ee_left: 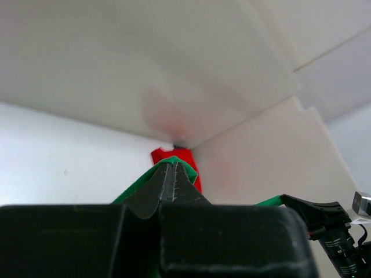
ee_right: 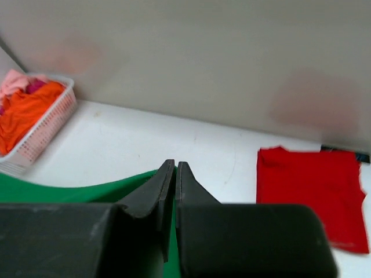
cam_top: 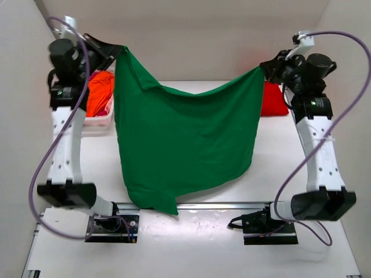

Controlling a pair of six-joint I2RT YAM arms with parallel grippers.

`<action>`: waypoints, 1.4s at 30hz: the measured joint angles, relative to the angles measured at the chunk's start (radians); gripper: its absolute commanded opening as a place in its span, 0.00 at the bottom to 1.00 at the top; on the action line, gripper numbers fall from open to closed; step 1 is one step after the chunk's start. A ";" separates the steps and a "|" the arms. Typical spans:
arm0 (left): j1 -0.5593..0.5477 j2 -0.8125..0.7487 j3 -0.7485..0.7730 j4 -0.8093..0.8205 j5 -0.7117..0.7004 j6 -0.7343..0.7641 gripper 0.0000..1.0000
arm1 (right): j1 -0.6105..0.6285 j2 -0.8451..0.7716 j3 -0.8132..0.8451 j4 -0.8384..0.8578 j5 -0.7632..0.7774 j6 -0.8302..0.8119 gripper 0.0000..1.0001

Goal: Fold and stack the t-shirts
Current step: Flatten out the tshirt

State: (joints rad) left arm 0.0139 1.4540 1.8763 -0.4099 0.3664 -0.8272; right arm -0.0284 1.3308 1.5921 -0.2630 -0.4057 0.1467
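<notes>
Left tool (cam_top: 120, 50) at ten o'clock and right tool (cam_top: 262, 67) at two each clamp a corner of the dark green cloth t-shirt (cam_top: 185, 139). It hangs spread between them

the left arm (cam_top: 62, 145) and the right arm (cam_top: 320, 153) are each made up of white box-shaped links, dotted with small dark screws, and black rounded joint housings. a small green light is shown on the upper black housing of each. a lilac cable (cam_top: 39, 174) is run in a long loop along the left arm, and another lilac cable (cam_top: 346, 110) along the right. black base plates (cam_top: 113, 226) are seen at the foot. the left gripper (cam_top: 120, 51) and the right gripper (cam_top: 264, 68) are matt black, with flat tapered fingers (ee_right: 159, 185).
</notes>
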 measured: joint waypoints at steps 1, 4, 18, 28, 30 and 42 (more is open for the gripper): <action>0.000 0.032 -0.005 0.003 0.005 -0.002 0.00 | -0.001 0.024 -0.008 0.005 -0.003 0.002 0.00; 0.004 0.164 0.012 0.010 0.026 -0.008 0.00 | -0.008 0.127 -0.005 0.018 -0.016 0.010 0.01; 0.133 0.510 0.482 0.041 0.122 -0.138 0.00 | -0.039 0.511 0.565 -0.035 -0.064 0.024 0.00; 0.037 -0.007 0.070 -0.001 0.081 0.008 0.00 | -0.094 0.180 0.129 0.015 -0.094 0.029 0.00; -0.025 -0.143 -0.088 -0.028 0.056 0.054 0.00 | -0.093 0.119 -0.006 0.015 -0.094 0.028 0.00; -0.094 -0.877 -1.234 -0.197 -0.001 -0.071 0.00 | 0.039 -0.388 -0.838 -0.202 0.000 0.036 0.00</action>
State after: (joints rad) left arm -0.0799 0.5770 0.6418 -0.6067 0.3656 -0.8986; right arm 0.0105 0.9428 0.7544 -0.4652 -0.4061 0.1829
